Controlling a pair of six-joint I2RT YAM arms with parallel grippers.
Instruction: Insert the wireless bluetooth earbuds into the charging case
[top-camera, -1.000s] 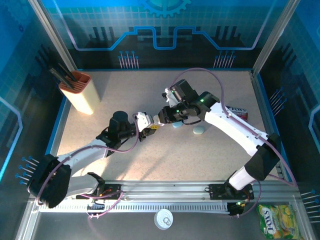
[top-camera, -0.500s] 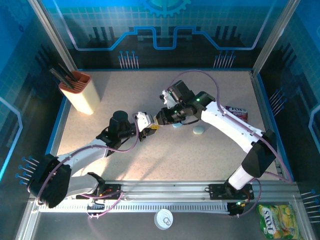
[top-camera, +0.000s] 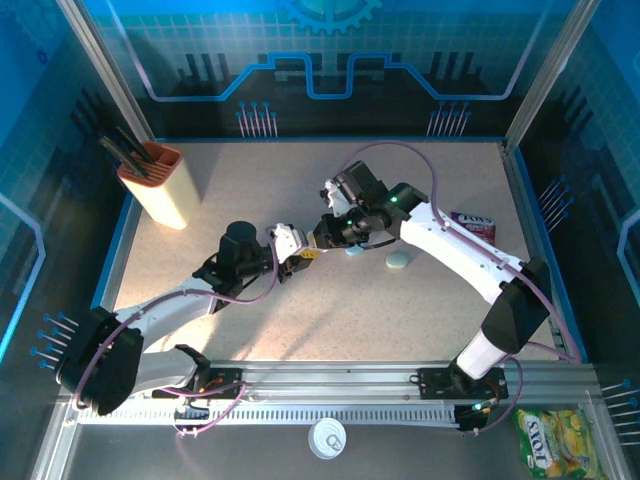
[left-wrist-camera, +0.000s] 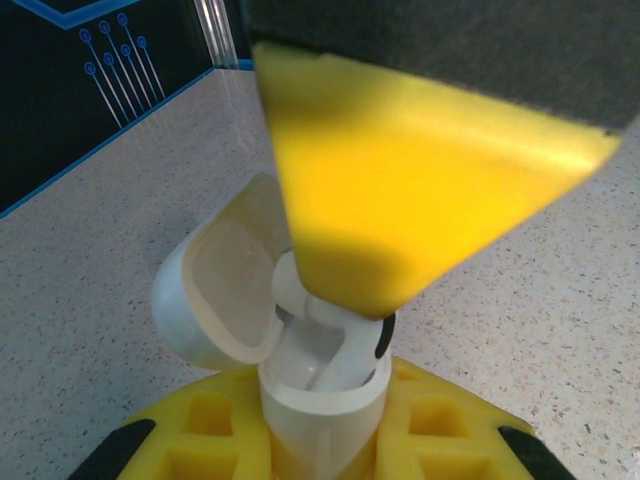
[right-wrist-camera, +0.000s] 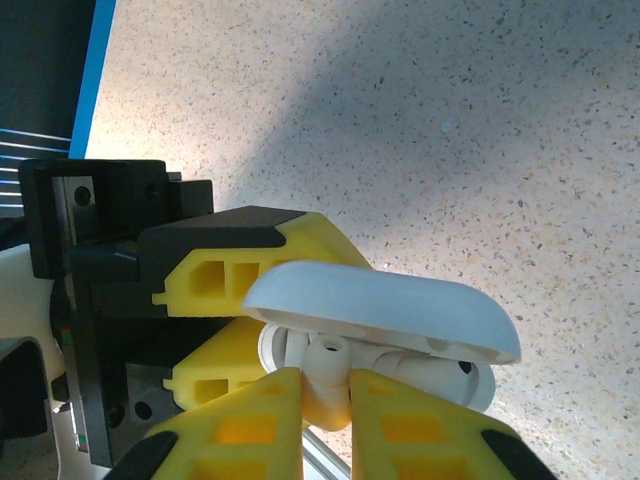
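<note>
1. Left fingers (left-wrist-camera: 200, 430) clamped on charging case (left-wrist-camera: 320, 405) mid-tabletop (top-camera: 300, 180), lid (left-wrist-camera: 225, 295) open, prob. to steady its mouth toward the right arm.
2. Right fingers (right-wrist-camera: 250, 425) pinched together on earbud (right-wrist-camera: 325, 378) at case mouth, prob. seating it.
3. Socket depth hidden by fingers; 2nd earbud can't tell.

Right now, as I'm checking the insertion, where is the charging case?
Mid-table in the top view, the charging case is clamped in the left tool, lid open, with the right tool holding an earbud at its mouth.
</note>
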